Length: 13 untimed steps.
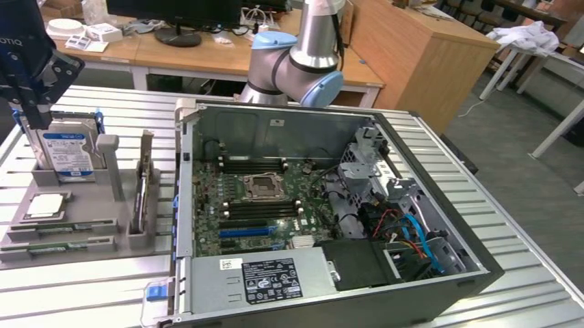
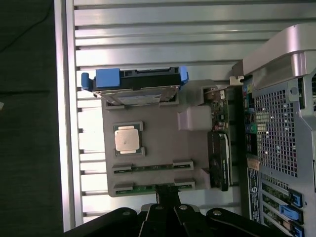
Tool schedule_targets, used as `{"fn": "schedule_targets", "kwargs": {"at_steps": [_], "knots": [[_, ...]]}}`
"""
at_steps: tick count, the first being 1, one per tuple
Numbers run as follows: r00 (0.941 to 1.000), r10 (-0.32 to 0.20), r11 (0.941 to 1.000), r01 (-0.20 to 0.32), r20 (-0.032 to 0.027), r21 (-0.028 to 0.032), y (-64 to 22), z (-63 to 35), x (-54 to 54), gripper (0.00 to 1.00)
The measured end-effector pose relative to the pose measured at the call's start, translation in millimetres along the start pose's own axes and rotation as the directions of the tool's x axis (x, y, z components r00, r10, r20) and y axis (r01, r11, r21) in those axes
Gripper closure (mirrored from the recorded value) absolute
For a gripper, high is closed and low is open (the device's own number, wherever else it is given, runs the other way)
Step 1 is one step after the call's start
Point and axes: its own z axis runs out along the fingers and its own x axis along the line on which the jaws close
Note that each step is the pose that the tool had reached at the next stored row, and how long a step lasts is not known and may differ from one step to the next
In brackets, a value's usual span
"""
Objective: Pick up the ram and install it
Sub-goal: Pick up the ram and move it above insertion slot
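Two ram sticks, thin green boards, lie side by side in the slots of a grey holder [image 1: 109, 205] at the exterior view's left: one ram stick [image 1: 68, 226] [image 2: 153, 168] and a second ram stick [image 1: 55, 248] [image 2: 140, 187] nearer the holder's edge. My gripper [image 1: 37, 113] hangs well above the holder, over its ram-stick end. In the wrist view my gripper [image 2: 168, 193] is shut with nothing in it, its tip overlapping the outer stick. The open computer case [image 1: 273, 104] lies to the exterior view's right, its motherboard [image 1: 264, 198] exposed.
The holder also carries a silver hard drive [image 1: 64, 147] [image 2: 136, 81] with a blue label, a square processor chip [image 1: 46, 205] [image 2: 127, 138] and an upright card [image 1: 143, 181] [image 2: 219, 153]. Everything rests on a slatted metal table [image 1: 91, 287]. Desks stand behind.
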Motion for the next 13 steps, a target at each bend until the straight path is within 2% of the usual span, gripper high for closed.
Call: {"fn": "schedule_targets", "kwargs": {"at_steps": [4,7,10,13], "knots": [[0.9988,-0.049,0.9988,0.049,-0.0022,-0.0011,0.0,0.0,0.0,0.89],[0.9950,-0.100,0.9950,0.100,-0.0044,-0.0024,0.0,0.1,0.1,0.89],[0.9880,-0.155,0.9880,0.155,-0.0067,-0.0039,0.0,0.1,0.1,0.89],[0.9782,-0.208,0.9782,0.208,-0.0088,-0.0054,0.0,0.2,0.1,0.89]]}}
